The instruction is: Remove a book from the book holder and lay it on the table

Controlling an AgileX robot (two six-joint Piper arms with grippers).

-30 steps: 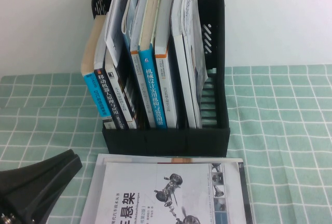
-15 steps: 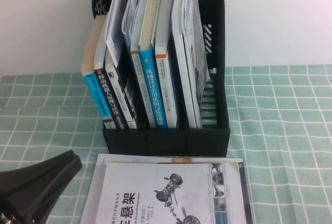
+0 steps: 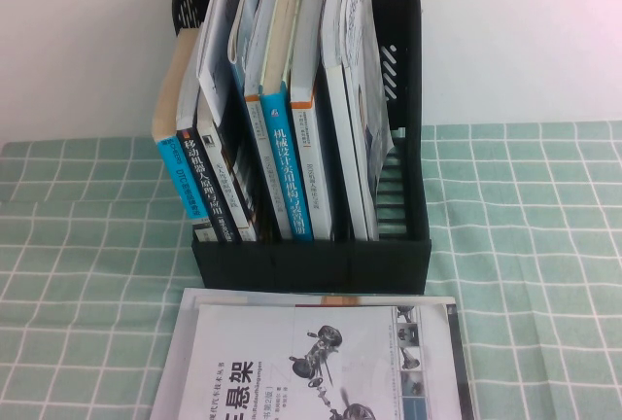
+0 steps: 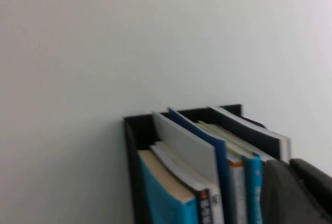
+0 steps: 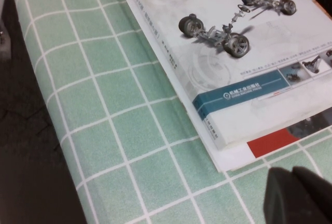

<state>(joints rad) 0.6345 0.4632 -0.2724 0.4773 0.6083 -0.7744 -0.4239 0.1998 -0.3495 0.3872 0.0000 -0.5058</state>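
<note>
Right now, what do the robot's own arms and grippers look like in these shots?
Little shows. The left gripper appears only in its wrist view as a dark grey, matte, rounded block with a seam down it. The right gripper shows in its wrist view as a black, smooth, rounded block with a groove. No cables or markings visible. The high view shows neither arm.

The left wrist view looked mostly at a plain white wall [image 4: 129, 42]. Low in it stood the top of the black book holder [image 4: 130, 146], packed with upright books, among them a teal-spined book [image 4: 161, 203]. The dark left gripper [image 4: 295, 193] sat beside them.
</note>
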